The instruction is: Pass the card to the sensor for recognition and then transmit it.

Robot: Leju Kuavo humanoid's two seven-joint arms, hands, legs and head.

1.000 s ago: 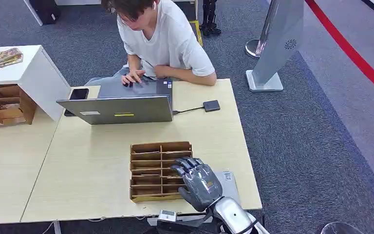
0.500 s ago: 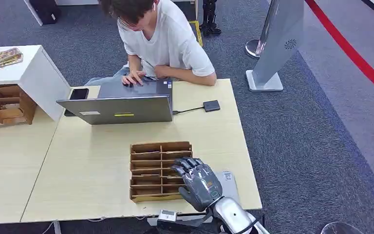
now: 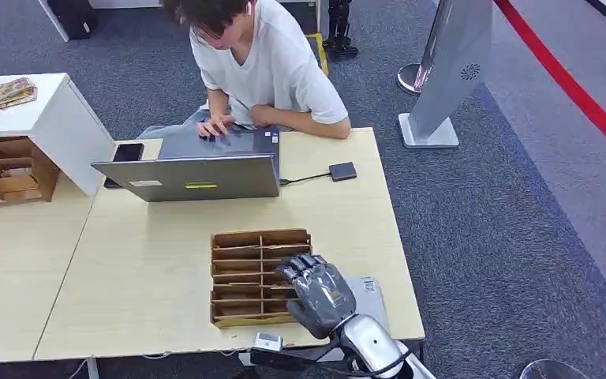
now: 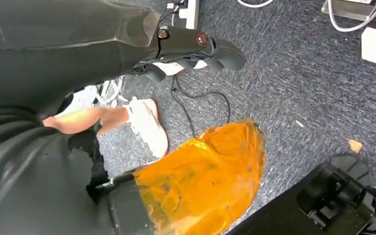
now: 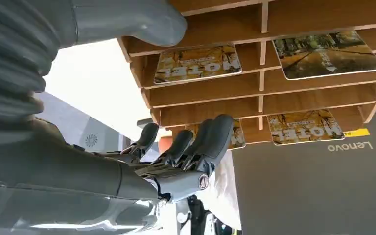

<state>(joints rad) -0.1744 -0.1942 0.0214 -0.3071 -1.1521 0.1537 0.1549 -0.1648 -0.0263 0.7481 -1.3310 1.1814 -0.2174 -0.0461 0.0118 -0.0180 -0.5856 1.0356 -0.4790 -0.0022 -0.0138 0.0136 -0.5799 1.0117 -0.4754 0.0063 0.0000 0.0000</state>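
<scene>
Head view, hand: the robot's grey right hand (image 3: 320,295) hangs over the near right corner of the brown cardboard card rack with many slots (image 3: 259,276) on the pale wooden table (image 3: 150,268). Its fingers are a little apart and hold nothing.
Head view, sensor: a small black square box on a cable (image 3: 342,171) lies near the grey laptop (image 3: 189,177), well apart from the hand. I think this is the sensor. A person in a white shirt (image 3: 272,67) types there.
Left wrist view, hand: the grey left hand (image 4: 196,46) hangs down over the blue carpet floor (image 4: 293,83), fingers open, holding nothing.
Right wrist view, cards: printed yellow "MOTEL" cards (image 5: 198,62) stand upright in the slots. The fingers (image 5: 210,142) are near 1 card but not touching it.
What could go wrong: the cards are thin, so the fingers may slip off. The thick fingers may bump a slot wall and push the light rack. They may grab 2 cards.
</scene>
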